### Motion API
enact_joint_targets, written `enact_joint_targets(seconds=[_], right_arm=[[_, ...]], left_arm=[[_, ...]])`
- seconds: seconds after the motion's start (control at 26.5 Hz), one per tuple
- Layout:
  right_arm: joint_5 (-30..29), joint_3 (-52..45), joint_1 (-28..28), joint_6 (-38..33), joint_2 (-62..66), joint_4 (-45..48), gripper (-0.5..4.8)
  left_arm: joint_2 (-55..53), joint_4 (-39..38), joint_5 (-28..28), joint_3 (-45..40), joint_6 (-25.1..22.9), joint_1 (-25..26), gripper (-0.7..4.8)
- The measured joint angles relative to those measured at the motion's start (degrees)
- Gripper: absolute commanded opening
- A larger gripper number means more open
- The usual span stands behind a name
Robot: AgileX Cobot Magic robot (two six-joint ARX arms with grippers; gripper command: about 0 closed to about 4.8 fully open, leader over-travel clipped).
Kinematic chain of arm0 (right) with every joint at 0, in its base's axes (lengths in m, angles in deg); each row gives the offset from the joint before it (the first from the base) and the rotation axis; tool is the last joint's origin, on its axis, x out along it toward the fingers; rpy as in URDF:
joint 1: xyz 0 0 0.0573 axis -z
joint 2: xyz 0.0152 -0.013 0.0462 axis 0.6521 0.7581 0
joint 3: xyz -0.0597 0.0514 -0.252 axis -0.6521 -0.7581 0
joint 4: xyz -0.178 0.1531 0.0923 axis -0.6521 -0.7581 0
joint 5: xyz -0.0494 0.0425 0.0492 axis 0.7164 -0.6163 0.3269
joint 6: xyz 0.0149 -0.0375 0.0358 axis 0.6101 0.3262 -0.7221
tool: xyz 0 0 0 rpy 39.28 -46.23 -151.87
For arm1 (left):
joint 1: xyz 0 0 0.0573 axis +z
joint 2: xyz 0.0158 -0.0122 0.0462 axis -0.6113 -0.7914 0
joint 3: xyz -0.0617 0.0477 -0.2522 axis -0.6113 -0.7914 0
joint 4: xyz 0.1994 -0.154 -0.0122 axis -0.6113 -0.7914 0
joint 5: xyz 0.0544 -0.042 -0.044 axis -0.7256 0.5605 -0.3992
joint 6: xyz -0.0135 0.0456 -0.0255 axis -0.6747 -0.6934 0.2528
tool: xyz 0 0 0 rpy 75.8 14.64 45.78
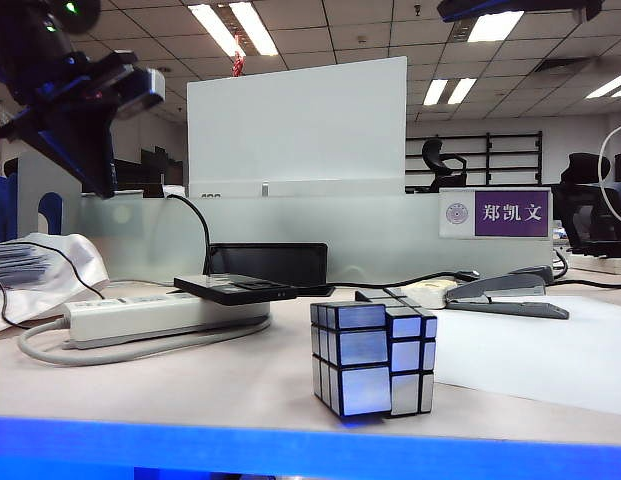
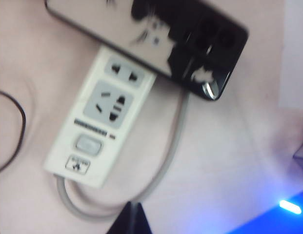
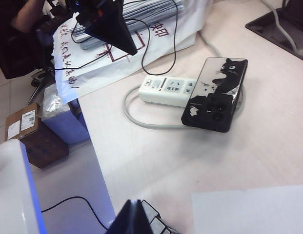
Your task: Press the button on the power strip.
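The left tool (image 2: 128,219) hangs high above the power strip (image 2: 100,124), only its dark tip peeking into the left wrist view, pinched to a point with nothing held. In the exterior view that same left tool (image 1: 75,95) sits up high, well above the power strip (image 1: 160,315) and apart from it. Straight below the tip runs the strip's pale grey cable (image 2: 161,170), looping round the strip's end. On the strip, the grey button (image 2: 88,145) sits near the cable end, beside the sockets, untouched.

The right tool (image 3: 133,219) is well away from the power strip (image 3: 166,90), raised over the table's near side, its dark tip likewise drawn to a point and empty. Just beside that tip, the edge of the mirror cube (image 3: 158,224) shows.

A flat black device (image 2: 190,34) lies across the far end of the strip, covering part of it; the right wrist view shows a cat picture on its glossy face. Beyond the strip's cable end, a white bag (image 3: 127,53) with papers lies at the table (image 3: 268,146) edge. Off to the far side of the cube (image 1: 373,358) from the strip, a grey stapler (image 1: 510,292) rests on a pale sheet.
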Motion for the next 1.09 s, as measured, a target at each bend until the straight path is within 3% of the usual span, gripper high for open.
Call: enact_joint_targets(seconds=[0.19, 0.34, 0.64, 1.09], right_arm=[[0.02, 0.0, -0.04, 0.13, 0.04, -0.02, 0.0], [-0.46, -0.02, -0.04, 0.17, 0.07, 0.11, 0.0], [-3.54, -0.02, -0.04, 0.17, 0.07, 1.77, 0.0], [-3.61, -0.02, -0.04, 0.17, 0.07, 1.77, 0.0]], left_arm=[[-6.54, -9.05, -4.24, 8.68, -0.17, -0.09, -0.05], [-9.84, -11.93, -5.42, 12.48, -0.17, -0.09, -0.05], [-14.73, -12.26, -8.2, 12.76, -0.2, -0.09, -0.05], [-17.51, -10.01, -8.72, 12.76, -0.94, -0.09, -0.05]])
